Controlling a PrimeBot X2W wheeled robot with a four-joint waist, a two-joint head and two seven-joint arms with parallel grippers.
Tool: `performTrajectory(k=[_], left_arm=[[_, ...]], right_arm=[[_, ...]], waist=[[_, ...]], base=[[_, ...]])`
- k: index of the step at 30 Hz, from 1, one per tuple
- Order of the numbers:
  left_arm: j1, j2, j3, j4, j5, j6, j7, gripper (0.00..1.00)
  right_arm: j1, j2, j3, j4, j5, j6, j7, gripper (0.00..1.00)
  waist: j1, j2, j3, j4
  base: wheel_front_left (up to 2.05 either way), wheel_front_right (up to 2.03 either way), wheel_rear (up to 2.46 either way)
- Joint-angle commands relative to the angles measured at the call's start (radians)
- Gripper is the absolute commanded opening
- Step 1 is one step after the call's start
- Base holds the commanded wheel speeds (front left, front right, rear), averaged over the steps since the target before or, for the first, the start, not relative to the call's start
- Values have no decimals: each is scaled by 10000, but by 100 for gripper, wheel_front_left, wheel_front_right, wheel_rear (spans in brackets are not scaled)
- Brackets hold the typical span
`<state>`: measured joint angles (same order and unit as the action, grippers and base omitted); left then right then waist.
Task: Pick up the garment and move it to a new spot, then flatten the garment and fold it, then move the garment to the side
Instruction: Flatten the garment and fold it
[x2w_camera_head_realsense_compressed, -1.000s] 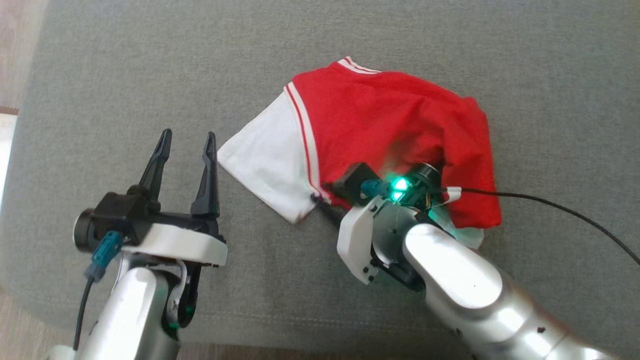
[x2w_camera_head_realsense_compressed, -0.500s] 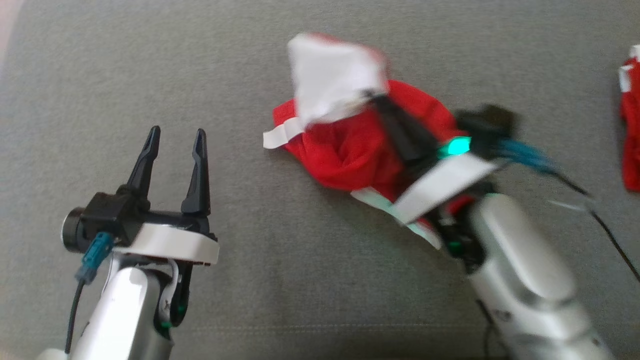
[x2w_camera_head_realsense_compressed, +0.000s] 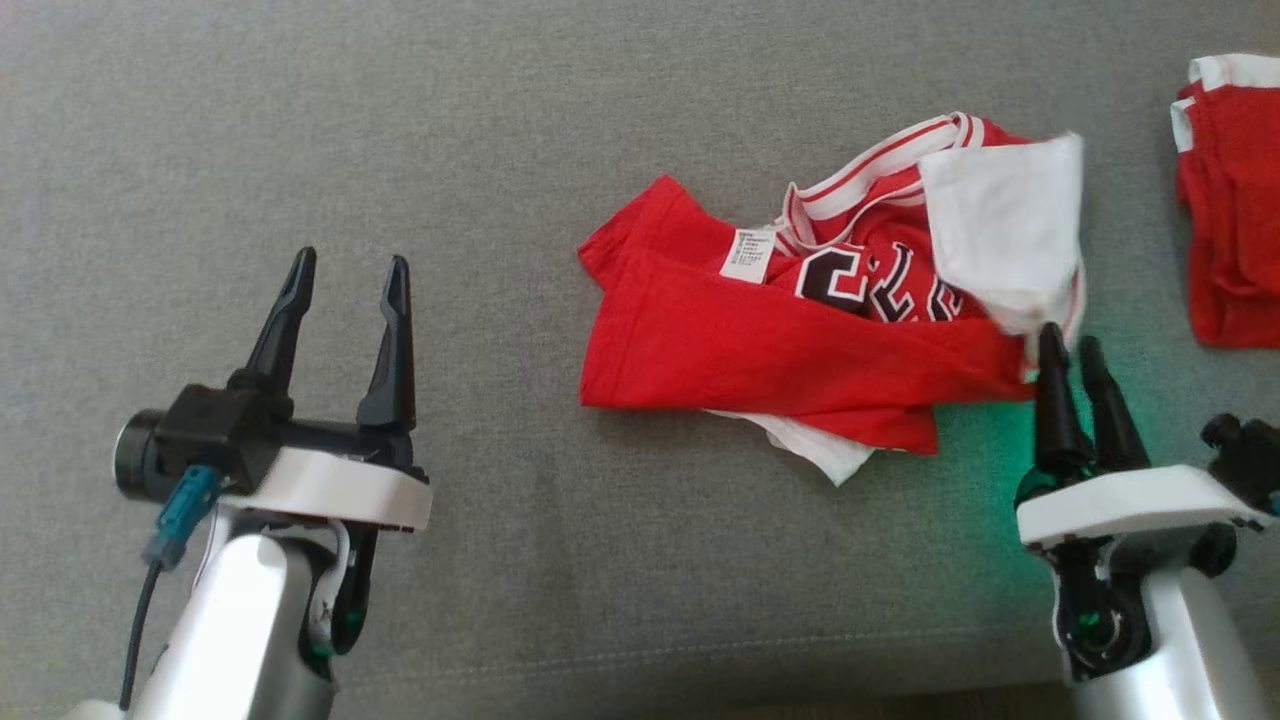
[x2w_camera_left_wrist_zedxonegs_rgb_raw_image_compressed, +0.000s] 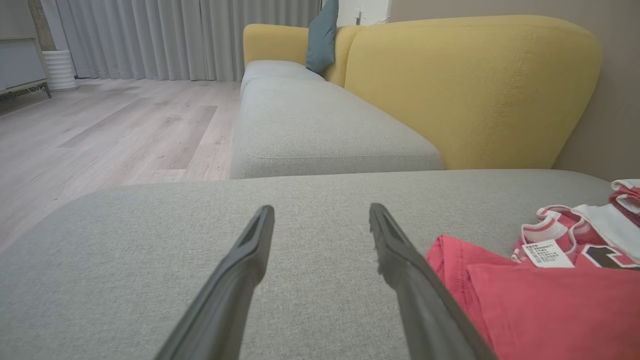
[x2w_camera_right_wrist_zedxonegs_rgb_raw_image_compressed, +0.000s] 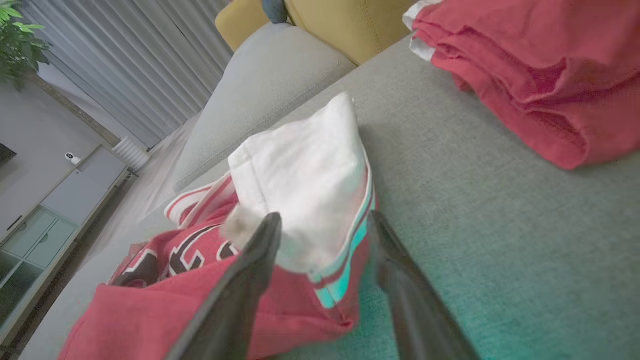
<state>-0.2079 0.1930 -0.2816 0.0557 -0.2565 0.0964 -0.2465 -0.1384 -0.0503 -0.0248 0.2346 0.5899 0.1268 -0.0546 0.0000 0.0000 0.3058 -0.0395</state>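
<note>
The garment (x2w_camera_head_realsense_compressed: 780, 350), a red jersey with white sleeves and a black number print, lies crumpled on the grey cushion (x2w_camera_head_realsense_compressed: 600, 580), right of centre. My right gripper (x2w_camera_head_realsense_compressed: 1065, 342) stands at its right edge, jaws apart. In the right wrist view the white sleeve (x2w_camera_right_wrist_zedxonegs_rgb_raw_image_compressed: 300, 165) and a red hem sit between and ahead of the right gripper (x2w_camera_right_wrist_zedxonegs_rgb_raw_image_compressed: 324, 216) fingers. My left gripper (x2w_camera_head_realsense_compressed: 345, 270) is open and holds nothing, well left of the garment. The left wrist view shows the left gripper (x2w_camera_left_wrist_zedxonegs_rgb_raw_image_compressed: 320, 215) over bare cushion, with the garment (x2w_camera_left_wrist_zedxonegs_rgb_raw_image_compressed: 550, 305) at its right.
A second red garment (x2w_camera_head_realsense_compressed: 1230, 200) lies folded at the right edge, beyond my right gripper, and appears in the right wrist view as the folded garment (x2w_camera_right_wrist_zedxonegs_rgb_raw_image_compressed: 525, 75). A yellow backrest (x2w_camera_left_wrist_zedxonegs_rgb_raw_image_compressed: 470, 85) stands behind the cushion. Wooden floor (x2w_camera_left_wrist_zedxonegs_rgb_raw_image_compressed: 100, 130) lies off its left side.
The right gripper took hold of the garment, swung it up and over, then opened. The garment now lies with its number print up. The head view has shifted right.
</note>
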Motion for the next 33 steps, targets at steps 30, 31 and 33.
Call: performTrajectory(k=[30, 31, 33], left_arm=[[847, 374, -103, -714, 75, 351, 95, 100], [855, 373, -115, -709, 66, 354, 102, 100], [858, 373, -135, -705, 46, 358, 112, 100]], right_arm=[[1468, 1, 620, -4121, -4231, 39, 198, 100], [1473, 1, 616, -4127, -4221, 39, 215, 100], [1482, 1, 605, -4139, -4196, 39, 244, 100]], waist=[[0, 0, -1098, 87], [0, 0, -1110, 92], [0, 0, -1119, 107]], base=[[0, 0, 0], [0, 0, 0], [0, 0, 0]])
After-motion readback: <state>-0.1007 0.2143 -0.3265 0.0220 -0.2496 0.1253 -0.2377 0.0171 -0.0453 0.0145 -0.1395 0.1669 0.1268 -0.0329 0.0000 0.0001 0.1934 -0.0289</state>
